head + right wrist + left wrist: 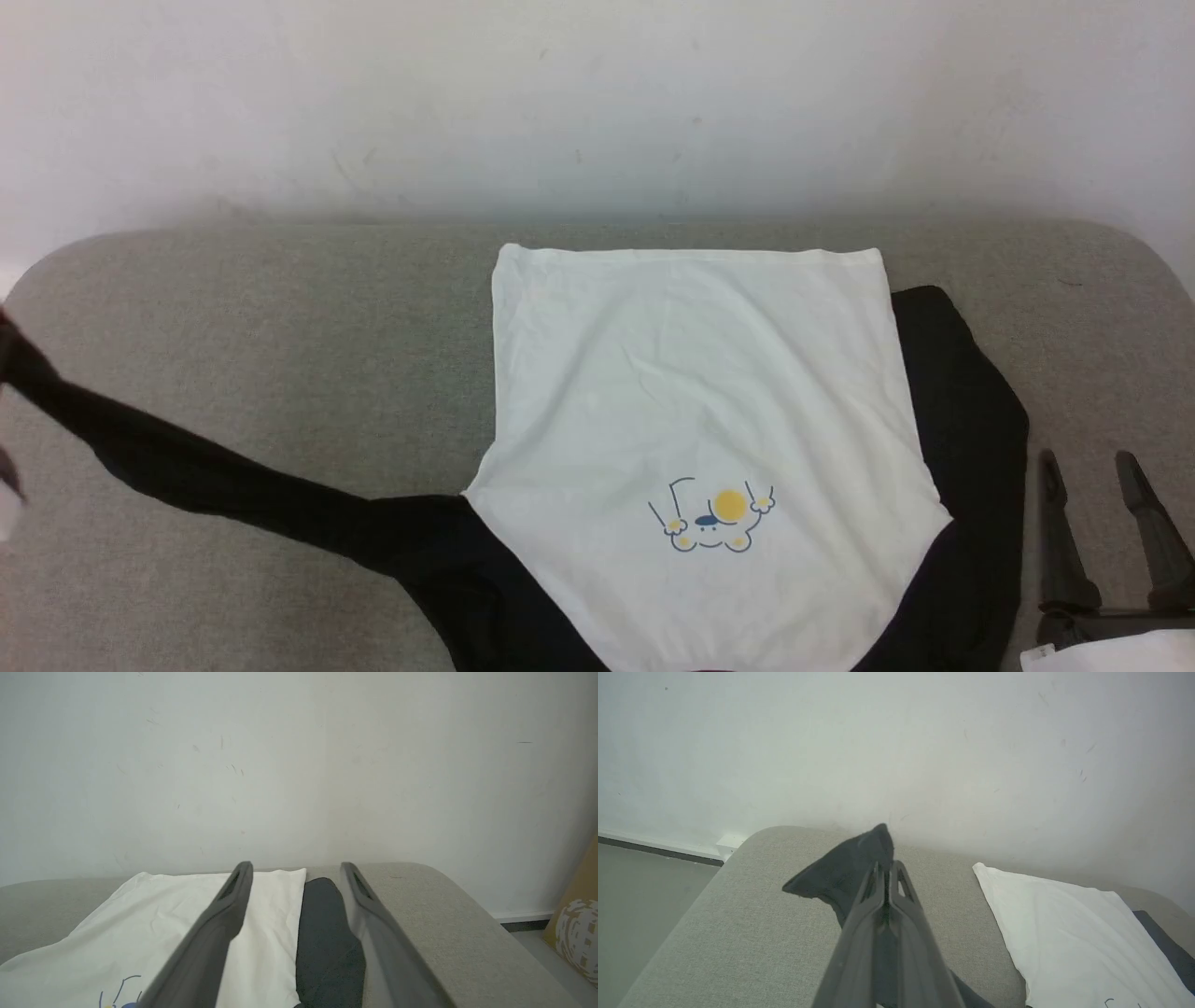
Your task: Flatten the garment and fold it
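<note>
The garment (691, 401) lies on a grey padded table (280, 355), white body spread flat, hem toward the wall, the yellow-and-blue drawing (711, 518) near me. Its left black sleeve (233, 481) is stretched out toward the left edge, lifted at its end. My left gripper (886, 870) is shut on that sleeve's cuff (845, 870), held above the table. The right black sleeve (971, 439) lies along the body's right side. My right gripper (1092, 471) stands open at the lower right, beside that sleeve; between its fingers (219, 924) there is nothing.
A pale wall (597, 103) stands right behind the table's far edge. Bare grey padding spreads left of the shirt. Floor (640, 896) shows beyond the table's left end, and a tan patterned object (577, 933) sits on the floor past its right end.
</note>
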Controlling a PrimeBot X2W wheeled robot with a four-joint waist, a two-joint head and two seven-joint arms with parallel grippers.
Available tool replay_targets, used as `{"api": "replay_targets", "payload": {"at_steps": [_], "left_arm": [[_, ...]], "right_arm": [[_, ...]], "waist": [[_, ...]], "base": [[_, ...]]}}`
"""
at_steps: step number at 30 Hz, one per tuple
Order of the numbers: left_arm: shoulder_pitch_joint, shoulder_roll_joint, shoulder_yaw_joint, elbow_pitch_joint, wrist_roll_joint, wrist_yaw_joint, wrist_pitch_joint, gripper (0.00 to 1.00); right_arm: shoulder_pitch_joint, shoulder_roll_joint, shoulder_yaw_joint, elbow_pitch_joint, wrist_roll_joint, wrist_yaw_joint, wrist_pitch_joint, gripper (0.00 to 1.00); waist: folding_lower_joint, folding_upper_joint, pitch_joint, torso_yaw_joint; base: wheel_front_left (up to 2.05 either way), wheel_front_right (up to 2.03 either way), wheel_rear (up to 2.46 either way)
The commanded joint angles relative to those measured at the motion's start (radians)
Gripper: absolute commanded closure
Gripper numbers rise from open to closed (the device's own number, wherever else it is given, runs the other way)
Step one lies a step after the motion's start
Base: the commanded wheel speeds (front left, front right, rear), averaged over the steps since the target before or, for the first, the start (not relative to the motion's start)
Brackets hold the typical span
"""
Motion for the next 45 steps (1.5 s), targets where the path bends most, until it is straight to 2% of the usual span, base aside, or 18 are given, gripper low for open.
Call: {"api": "replay_targets", "payload": {"at_steps": [1,5,11,12,13,16,21,24,28,32,37,45], "left_arm": [[-0.007,-0.011,-0.023,-0.038,0.016,0.015,0.003,1.0],[-0.034,-0.043,-0.11,-0.144,0.063,0.047,0.016,1.0],[-0.098,-0.129,-0.268,-0.261,0.141,0.088,0.018,1.0],[-0.098,-0.129,-0.268,-0.261,0.141,0.088,0.018,1.0],[-0.117,-0.163,-0.329,-0.298,0.171,0.091,0.015,1.0],[-0.14,-0.201,-0.396,-0.331,0.203,0.087,0.007,1.0],[-0.197,-0.311,-0.616,-0.36,0.295,0.045,0.004,1.0],[-0.237,-0.411,-0.746,-0.308,0.351,0.029,-0.012,1.0],[-0.278,-0.546,-0.864,-0.183,0.399,0.019,-0.058,1.0],[-0.325,-0.632,-0.954,-0.039,0.443,-0.011,-0.096,1.0],[-0.365,-0.681,-1.045,0.121,0.491,-0.052,-0.138,1.0],[-0.392,-0.709,-1.2,0.41,0.567,-0.115,-0.158,1.0]], "right_arm": [[0.013,0.002,-0.006,-0.005,0.006,-0.001,0.002,0.0],[0.018,0.002,-0.017,-0.012,0.008,-0.001,0.003,0.0],[0.015,0.002,-0.026,-0.024,0.008,-0.001,0.007,0.0],[0.015,0.002,-0.026,-0.024,0.008,-0.001,0.007,0.0],[0.014,0.002,-0.034,-0.034,0.006,-0.001,0.01,0.0],[0.013,0.002,-0.045,-0.038,0.006,-0.001,0.01,0.0],[0.015,0.002,-0.071,-0.05,0.007,-0.001,0.012,0.0],[0.013,0.002,-0.084,-0.056,0.008,-0.001,0.012,0.0],[0.001,0.002,-0.086,-0.06,0.01,-0.001,0.009,0.0],[-0.01,0.002,-0.085,-0.062,0.007,-0.001,0.009,0.0],[-0.024,0.002,-0.088,-0.063,0.008,-0.001,0.007,0.0],[-0.047,0.002,-0.074,-0.053,0.01,-0.001,0.0,0.0]], "waist": [[0.0001,0.0,-0.001,-0.003],[0.0001,0.0,-0.001,-0.01],[0.0001,0.0,-0.002,-0.025],[0.0001,0.0,-0.002,-0.025],[0.0001,0.0,-0.001,-0.03],[0.0001,0.0,-0.001,-0.032],[0.0001,0.0,0.008,-0.026],[0.0001,0.0,0.02,-0.021],[0.0001,0.0,0.047,-0.028],[0.0001,0.0,0.079,-0.042],[0.0001,0.0,0.118,-0.061],[0.0001,0.0,0.15,-0.084]], "base": [[0.0,0.0,0.0],[0.0,0.0,0.0],[0.0,0.0,0.0],[0.0,0.0,0.0],[0.0,0.0,0.0],[0.0,0.0,0.0],[0.0,0.0,0.0],[0.0,0.0,0.0],[0.0,0.0,0.0],[0.0,0.0,0.0],[0.0,0.0,0.0],[0.0,0.0,0.0]]}}
